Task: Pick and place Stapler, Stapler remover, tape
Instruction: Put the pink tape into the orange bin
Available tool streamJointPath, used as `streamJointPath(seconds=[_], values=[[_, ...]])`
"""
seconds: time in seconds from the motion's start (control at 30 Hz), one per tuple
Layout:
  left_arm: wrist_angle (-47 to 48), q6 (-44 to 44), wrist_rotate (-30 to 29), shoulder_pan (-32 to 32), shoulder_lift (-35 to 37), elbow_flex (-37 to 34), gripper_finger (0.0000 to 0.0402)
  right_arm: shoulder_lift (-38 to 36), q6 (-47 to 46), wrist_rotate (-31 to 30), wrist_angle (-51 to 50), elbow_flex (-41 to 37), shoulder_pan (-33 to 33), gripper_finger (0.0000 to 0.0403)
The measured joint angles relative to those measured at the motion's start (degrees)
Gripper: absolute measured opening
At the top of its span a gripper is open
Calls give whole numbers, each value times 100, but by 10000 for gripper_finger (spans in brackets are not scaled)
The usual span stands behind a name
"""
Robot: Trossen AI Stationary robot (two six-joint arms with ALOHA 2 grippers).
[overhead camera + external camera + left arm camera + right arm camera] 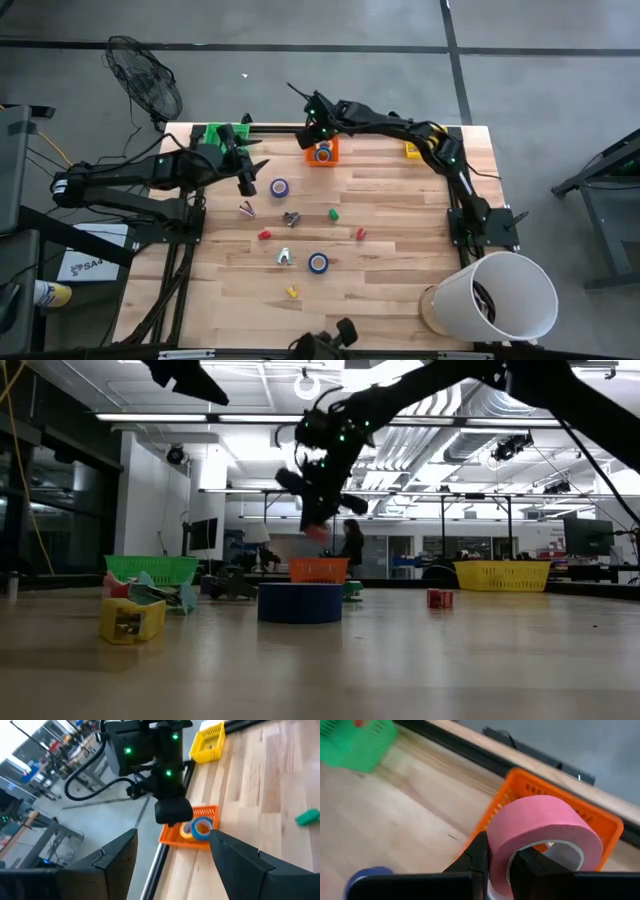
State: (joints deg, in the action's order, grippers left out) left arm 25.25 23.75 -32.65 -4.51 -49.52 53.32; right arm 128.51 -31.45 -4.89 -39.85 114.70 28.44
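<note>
My right gripper (pixel 500 852) is shut on a pink tape roll (pixel 540 827) just above the orange bin (pixel 322 155) at the table's far edge. A yellow and a blue tape roll (pixel 197 828) lie inside that bin. Two more blue tape rolls (pixel 279 187) (pixel 318 262) lie flat on the table. My left gripper (pixel 252 172) hovers open at the far left, near the green bin (pixel 222 135), with nothing between its fingers. Small grey items (pixel 290 218) lie mid-table; which is the stapler or the stapler remover I cannot tell. My right gripper pinches the pink roll's wall (pixel 496 851), one finger inside the ring's hole and one outside it. The fingers slant down from the table's right side. The roll is lifted clear, tilted, over the orange bin's far part.
A yellow bin (pixel 412 150) stands at the far right and a white bucket (pixel 495 295) lies at the near right corner. Small red, green and yellow blocks (pixel 333 213) are scattered mid-table. A yellow block (pixel 130 620) sits close to the low camera.
</note>
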Motion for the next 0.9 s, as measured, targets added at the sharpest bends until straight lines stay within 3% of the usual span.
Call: streamJointPath(seconds=[0.83,0.9], values=[[497,-156,17,0,-2,0,240,493,-482,383,22,-23,267,36],[497,-156,28,0,0,0,240,493,-542,484,24,-23,267,49]])
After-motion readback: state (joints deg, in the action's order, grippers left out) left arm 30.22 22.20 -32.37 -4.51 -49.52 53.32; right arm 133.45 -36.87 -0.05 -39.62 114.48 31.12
